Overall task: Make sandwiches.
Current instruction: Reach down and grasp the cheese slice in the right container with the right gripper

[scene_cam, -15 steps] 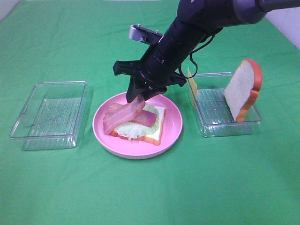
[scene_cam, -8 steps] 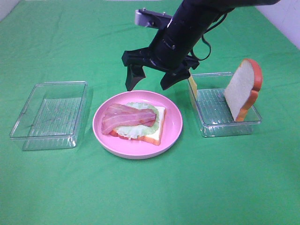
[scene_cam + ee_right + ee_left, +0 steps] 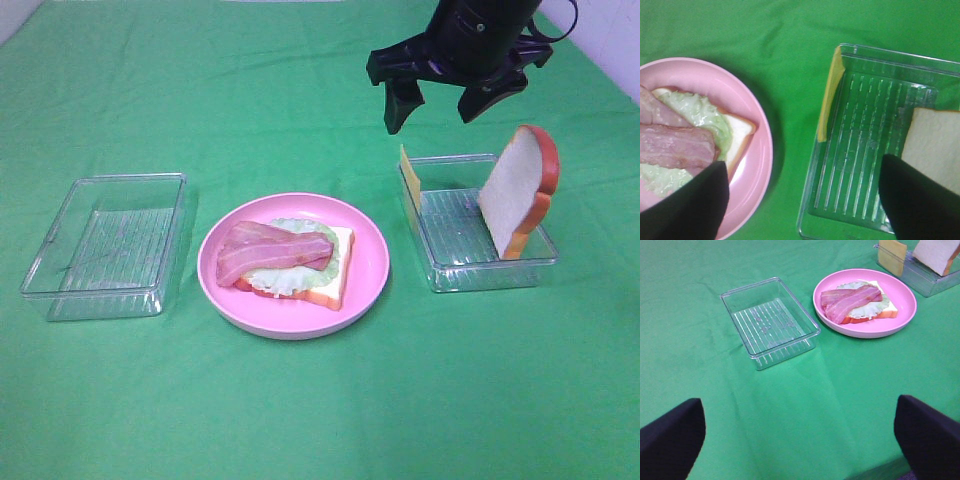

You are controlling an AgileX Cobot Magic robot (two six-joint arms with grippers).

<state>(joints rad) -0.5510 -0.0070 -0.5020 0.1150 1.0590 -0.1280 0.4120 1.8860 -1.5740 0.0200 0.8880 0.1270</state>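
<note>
The sandwich point(image 3: 290, 260) lies on a pink plate point(image 3: 368, 268): a bread slice, pale green lettuce and pink-red bacon on top. It also shows in the left wrist view point(image 3: 857, 302) and the right wrist view point(image 3: 690, 140). My right gripper point(image 3: 440, 105) is open and empty, high above the left end of the right tray point(image 3: 480, 262). In that tray a yellow cheese slice point(image 3: 408, 180) leans on the left wall and a bread slice point(image 3: 518, 190) stands at the right. My left gripper point(image 3: 800, 435) is open and empty over bare cloth.
An empty clear tray point(image 3: 110, 243) stands left of the plate on the green cloth. It also shows in the left wrist view point(image 3: 770, 322).
My right gripper let go of the bacon onto the lettuce, rose, and moved right to above the right tray. The bacon now lies flat on the sandwich.
</note>
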